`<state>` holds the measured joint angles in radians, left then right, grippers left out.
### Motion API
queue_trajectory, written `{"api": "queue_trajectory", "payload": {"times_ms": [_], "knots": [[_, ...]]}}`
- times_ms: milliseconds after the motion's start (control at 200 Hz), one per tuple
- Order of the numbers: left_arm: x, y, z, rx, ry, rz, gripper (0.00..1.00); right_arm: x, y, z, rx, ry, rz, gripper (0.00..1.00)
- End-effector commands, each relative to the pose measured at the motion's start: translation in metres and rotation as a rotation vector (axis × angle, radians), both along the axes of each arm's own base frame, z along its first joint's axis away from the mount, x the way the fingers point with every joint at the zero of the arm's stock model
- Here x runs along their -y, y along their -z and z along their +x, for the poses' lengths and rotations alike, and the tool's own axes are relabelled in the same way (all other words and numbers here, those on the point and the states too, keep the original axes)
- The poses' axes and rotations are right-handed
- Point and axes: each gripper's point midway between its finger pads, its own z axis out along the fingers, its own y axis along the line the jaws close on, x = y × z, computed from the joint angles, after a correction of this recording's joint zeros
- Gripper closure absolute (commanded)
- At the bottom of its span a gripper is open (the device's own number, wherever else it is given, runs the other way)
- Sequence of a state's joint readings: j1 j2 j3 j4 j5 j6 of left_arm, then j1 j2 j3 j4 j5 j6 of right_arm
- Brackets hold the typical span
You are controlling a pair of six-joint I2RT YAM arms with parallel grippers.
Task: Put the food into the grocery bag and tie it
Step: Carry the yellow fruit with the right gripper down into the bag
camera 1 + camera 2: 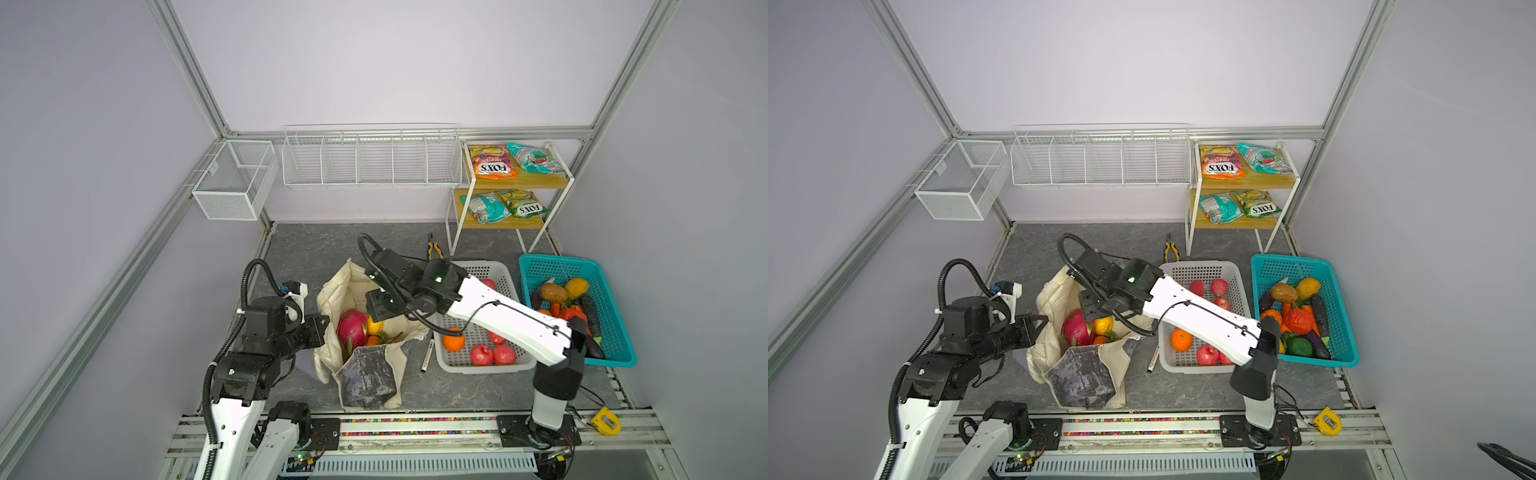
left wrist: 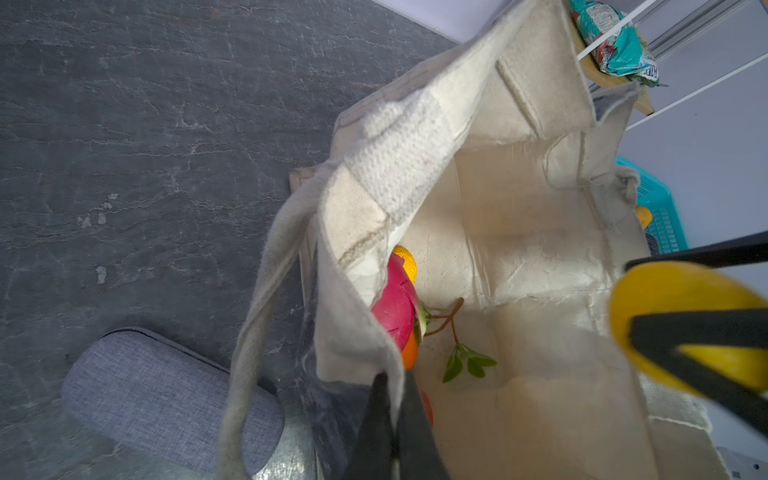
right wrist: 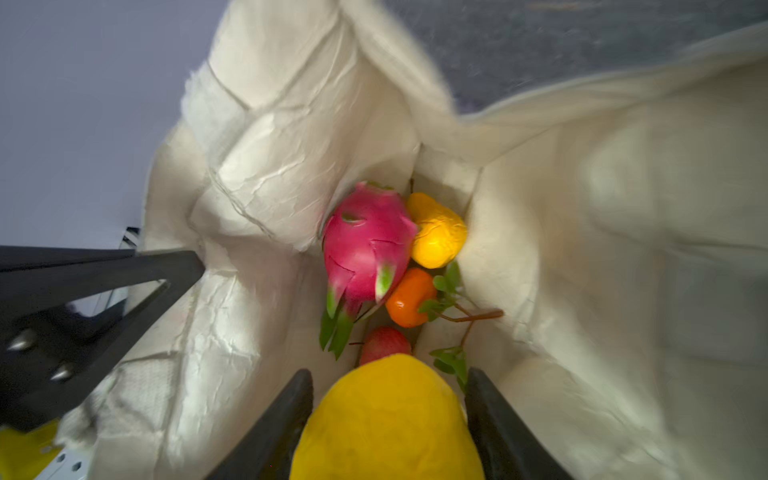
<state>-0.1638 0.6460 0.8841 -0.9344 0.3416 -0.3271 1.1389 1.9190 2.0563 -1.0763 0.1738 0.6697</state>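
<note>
Jaws: right gripper grasps yellow citrus over grocery bag; left gripper pinches rim; slipped rim could deflect drop

- both top views: bright, even, diffuse light; pale walls w/o hard shadows, only faint soft ones on the dark floor.
- wide-angle bend: frame posts lean outward twd the edges.
- left wrist view: grocery bag weave sharp; yellow fruit close to lens, out of focus; faint sheen on floor.
- right wrist view: soft overall, bag cloth smeared w/ blur at edges; dragon fruit clearest; warm glow inside bag.
</note>
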Motion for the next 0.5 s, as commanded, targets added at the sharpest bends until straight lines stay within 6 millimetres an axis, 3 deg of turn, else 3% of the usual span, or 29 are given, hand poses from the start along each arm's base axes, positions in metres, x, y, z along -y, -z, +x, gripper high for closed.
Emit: {"api": "queue_trajectory", "payload": {"times_ms": [0, 135, 330, 495], "knots": [[0.005, 0.003, -0.005, -0.004, 0.037, -0.005, 1.0, -0.013, 0.022, -0.005, -0.051, -0.042, -0.033, 0.41], [0.005, 0.002, -0.005, 0.0, 0.034, -0.004, 1.0, -0.028, 0.049, -0.001, -0.086, -0.05, -0.049, 0.41], [0.003, 0.003, -0.005, -0.002, 0.026, -0.001, 1.0, -0.034, 0.095, 0.004, -0.147, -0.034, -0.091, 0.4], [0.003, 0.004, -0.004, -0.006, 0.024, -0.001, 1.0, -0.033, 0.115, 0.01, -0.148, -0.008, -0.096, 0.37]]}}
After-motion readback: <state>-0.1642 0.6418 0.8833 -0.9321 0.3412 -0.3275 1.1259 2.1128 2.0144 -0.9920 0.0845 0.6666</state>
